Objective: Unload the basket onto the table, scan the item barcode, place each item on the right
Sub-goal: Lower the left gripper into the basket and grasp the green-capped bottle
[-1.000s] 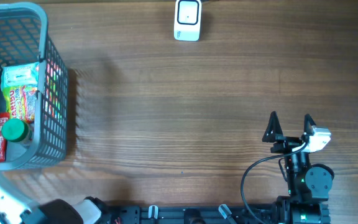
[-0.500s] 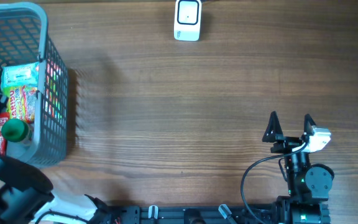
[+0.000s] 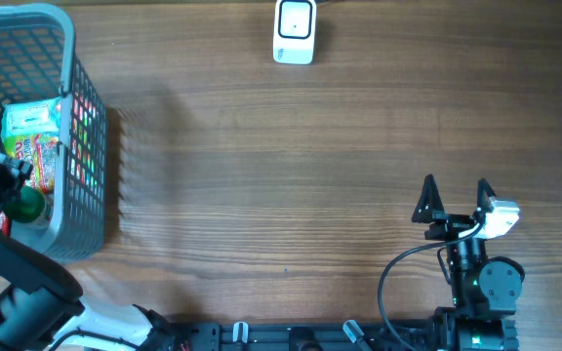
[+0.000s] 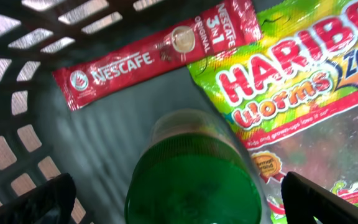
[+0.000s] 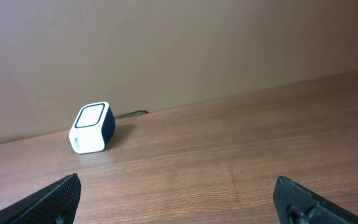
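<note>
Overhead and wrist views: we see the left gripper spread wide over the green-capped bottle inside the basket, and the right gripper wide above the surface.

A green-capped bottle sat in the basket, a red Nescafe sachet beyond it, a Haribo bag to its right.

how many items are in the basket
4 in the basket: a green-capped bottle, a Nescafe sachet beside it, a Haribo worms bag next to both, and a light-blue packet. More may be hidden underneath.
</note>
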### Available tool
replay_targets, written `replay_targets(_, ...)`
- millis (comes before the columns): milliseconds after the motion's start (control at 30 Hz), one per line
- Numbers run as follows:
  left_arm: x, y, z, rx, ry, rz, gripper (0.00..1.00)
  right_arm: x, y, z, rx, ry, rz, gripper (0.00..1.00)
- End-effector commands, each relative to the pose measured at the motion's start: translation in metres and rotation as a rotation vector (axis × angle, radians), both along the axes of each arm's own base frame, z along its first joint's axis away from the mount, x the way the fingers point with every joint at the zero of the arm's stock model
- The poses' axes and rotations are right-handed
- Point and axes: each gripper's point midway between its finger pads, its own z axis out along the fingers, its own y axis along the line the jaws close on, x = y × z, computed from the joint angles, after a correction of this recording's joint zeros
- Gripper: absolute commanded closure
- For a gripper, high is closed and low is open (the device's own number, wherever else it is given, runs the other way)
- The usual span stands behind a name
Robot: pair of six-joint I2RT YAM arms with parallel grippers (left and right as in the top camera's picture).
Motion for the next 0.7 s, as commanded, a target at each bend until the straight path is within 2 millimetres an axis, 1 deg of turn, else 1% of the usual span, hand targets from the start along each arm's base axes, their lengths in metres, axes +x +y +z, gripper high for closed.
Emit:
replay_targets(0,0.001,0.004,-0.003,0.007,-0.005,-0.009,0.0,0.0,-0.001,0.0,-0.011,-0.003,-0.006,0.0)
replay_targets(200,0.009,0.004,-0.008,0.009,-0.015,-0.02,0.0,0.0,-0.001,0.0,-0.012,-0.003,-0.006,0.0)
replay_targets(300,0.011,0.001,-0.021,-0.022,0.004,-0.025,0.0,0.0,-0.001,0.0,-0.011,-0.003,-0.006,0.0)
replay_targets(467,0.021,-0.008,-0.04,-0.109,-0.022,-0.037,0.0,0.0,-0.001,0.0,-0.011,-0.003,-0.006,0.0)
replay_targets(533,0.021,-0.009,-0.045,-0.119,-0.013,-0.037,0.0,0.0,-0.001,0.0,-0.011,-0.003,-0.006,0.0)
replay_targets(667,0.02,-0.01,-0.046,-0.123,-0.009,-0.037,0.03,0.0,-0.001,0.0,-0.012,-0.003,-0.006,0.0)
